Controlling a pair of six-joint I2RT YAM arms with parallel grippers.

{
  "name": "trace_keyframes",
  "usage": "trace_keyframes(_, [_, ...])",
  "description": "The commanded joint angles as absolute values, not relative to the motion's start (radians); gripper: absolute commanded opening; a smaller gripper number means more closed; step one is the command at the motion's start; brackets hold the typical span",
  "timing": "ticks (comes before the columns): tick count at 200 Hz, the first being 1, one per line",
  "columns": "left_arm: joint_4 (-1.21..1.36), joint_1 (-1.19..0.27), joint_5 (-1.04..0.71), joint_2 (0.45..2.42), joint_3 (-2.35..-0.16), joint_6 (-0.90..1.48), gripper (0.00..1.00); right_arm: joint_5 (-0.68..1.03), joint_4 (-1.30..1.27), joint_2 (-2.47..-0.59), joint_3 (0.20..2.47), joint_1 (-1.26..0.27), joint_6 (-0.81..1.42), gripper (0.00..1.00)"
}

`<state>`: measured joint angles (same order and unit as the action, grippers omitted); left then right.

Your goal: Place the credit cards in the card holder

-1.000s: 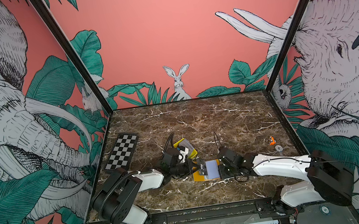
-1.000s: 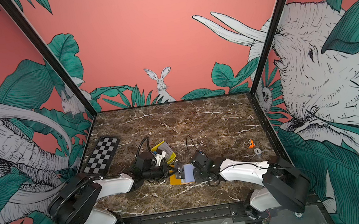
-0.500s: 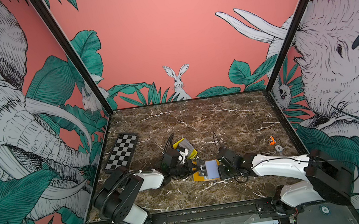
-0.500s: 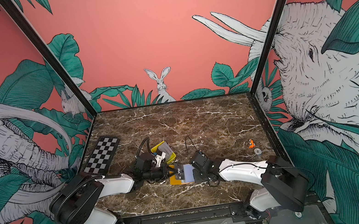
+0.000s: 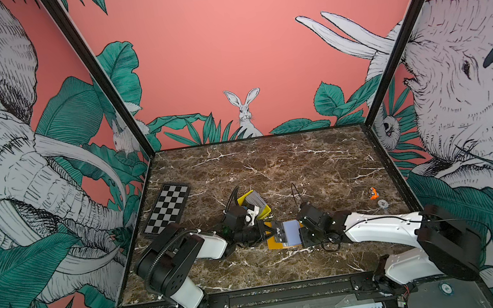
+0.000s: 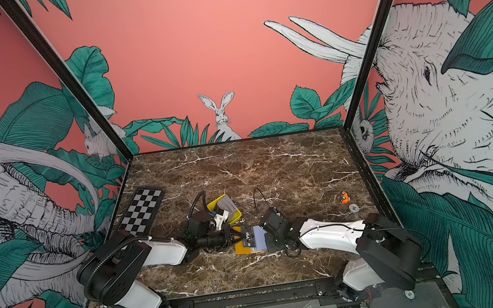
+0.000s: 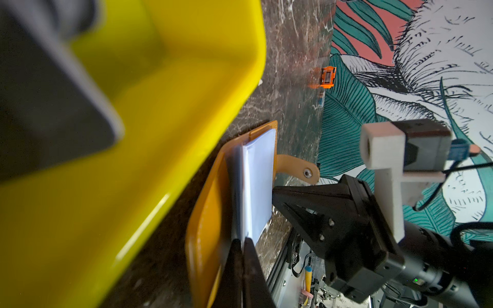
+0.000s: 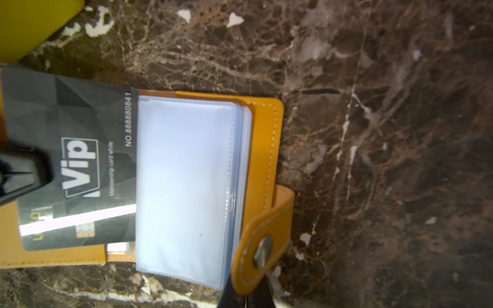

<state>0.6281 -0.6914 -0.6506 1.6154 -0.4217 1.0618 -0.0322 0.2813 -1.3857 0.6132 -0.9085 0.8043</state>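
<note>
The orange-yellow card holder [image 5: 274, 245] [image 8: 266, 138] lies open mid-table, its clear sleeves [image 8: 186, 186] [image 7: 257, 184] fanned up. My left gripper [image 7: 243, 240] [image 5: 267, 231] is shut on one black VIP credit card [image 8: 80, 160] [image 6: 248, 235], whose far end sits inside a sleeve. More credit cards [image 5: 253, 199] stand stacked in the yellow tray [image 5: 263, 213] behind it. My right gripper [image 8: 245, 296] [image 7: 273, 190] is shut, its tips at the sleeves' free edge beside the snap tab [image 8: 264, 240]. Whether it pinches a sleeve is hidden.
A checkerboard plate [image 5: 168, 213] lies at the left wall. A small orange piece [image 5: 373, 192] and a grey round piece [image 5: 382, 204] sit near the right wall. The tray [image 7: 186, 80] stands close beside the holder. Bare marble stretches behind and in front.
</note>
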Motion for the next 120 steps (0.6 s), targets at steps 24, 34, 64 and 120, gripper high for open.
trace_keyframes(24, [0.696, -0.694, -0.676, 1.634, -0.405, 1.102, 0.00, -0.081, 0.317, -1.398, 0.620, -0.927, 0.805, 0.06])
trace_keyframes(34, [0.709, -0.695, -0.678, 1.637, -0.404, 1.110, 0.00, -0.082, 0.317, -1.400, 0.619, -0.929, 0.807, 0.06])
trace_keyframes(64, [0.749, -0.694, -0.688, 1.638, -0.395, 1.139, 0.00, -0.087, 0.316, -1.411, 0.621, -0.931, 0.809, 0.05])
trace_keyframes(120, [0.725, -0.695, -0.690, 1.637, -0.397, 1.133, 0.00, -0.090, 0.315, -1.417, 0.624, -0.933, 0.809, 0.05])
